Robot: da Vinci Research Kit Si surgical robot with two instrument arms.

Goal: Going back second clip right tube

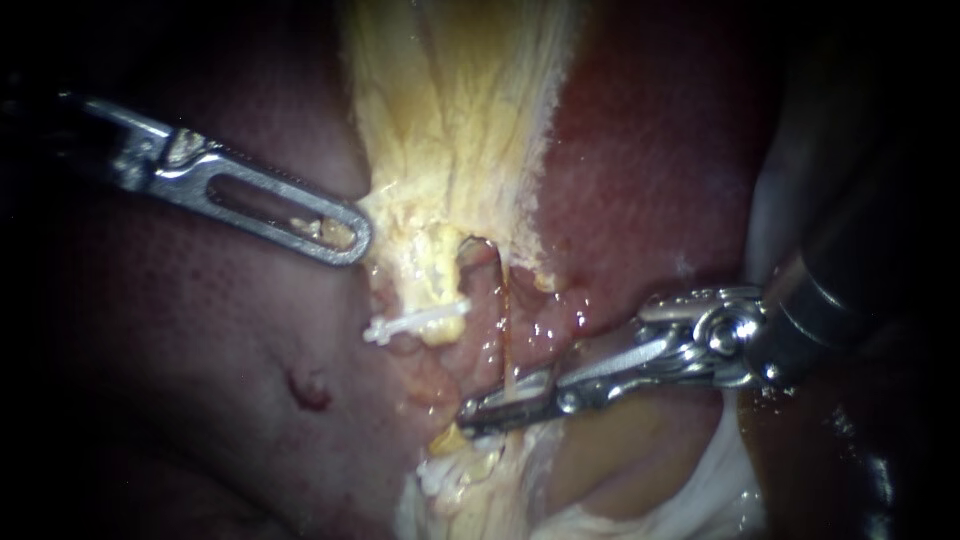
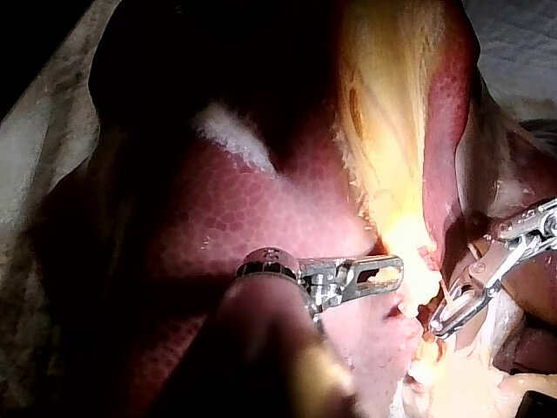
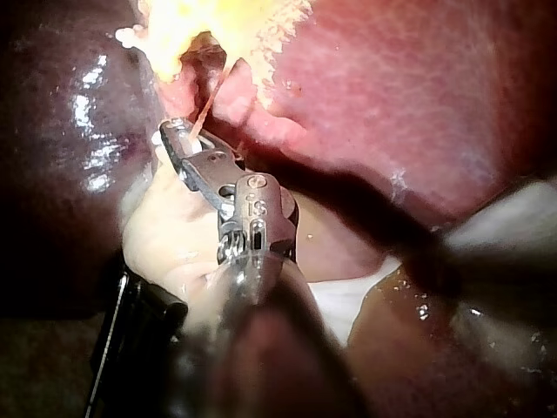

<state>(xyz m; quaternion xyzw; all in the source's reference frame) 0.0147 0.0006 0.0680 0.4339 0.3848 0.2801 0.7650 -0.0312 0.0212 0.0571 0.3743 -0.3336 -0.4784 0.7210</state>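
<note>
We're at a surgical training bench here: the liver (image 2: 261, 218) lies out in the open, pale cloth (image 2: 518, 39) spread just beside it. Over it the left instrument (image 1: 340, 232) and right instrument (image 1: 500, 405) reach in by yellow tissue (image 1: 450, 120), a white clip (image 1: 420, 320) just beside it too.

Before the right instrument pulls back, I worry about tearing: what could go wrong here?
1. The right instrument lies with its tip across a thin tube; pulling back sideways could snag or tear it.
2. The white clip sits close by; brushing it might loosen it.
</note>
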